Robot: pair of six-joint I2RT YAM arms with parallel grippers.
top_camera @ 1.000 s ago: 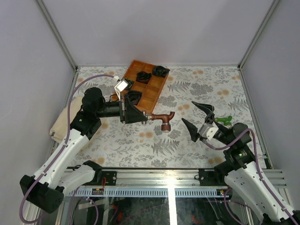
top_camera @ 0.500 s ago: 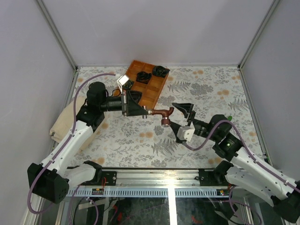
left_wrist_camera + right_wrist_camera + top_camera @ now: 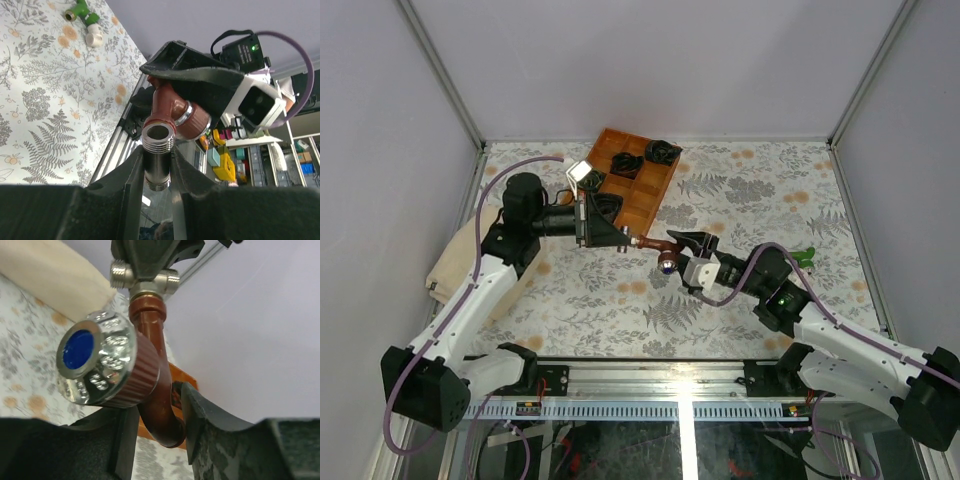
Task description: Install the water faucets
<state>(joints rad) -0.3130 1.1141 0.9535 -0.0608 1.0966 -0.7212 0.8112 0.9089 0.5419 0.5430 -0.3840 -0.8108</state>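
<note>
My left gripper (image 3: 623,236) is clamped on the threaded end of the brown faucet (image 3: 658,246), mid-air above the table (image 3: 750,180) centre. My right gripper (image 3: 152,427) brackets its spout; gripping or not, I can't tell. I'd close gently before the left releases.

Red-brown faucet (image 3: 150,335): dark red-brown body, silvery threaded end, silvery knob cap with blue disc. Green faucet (image 3: 82,11): bright green, white tip. Tabletop (image 3: 760,190): white, grey fern print, orange blossoms. Tray (image 3: 648,200): orange-brown wood. Cloth (image 3: 450,262): beige.
</note>
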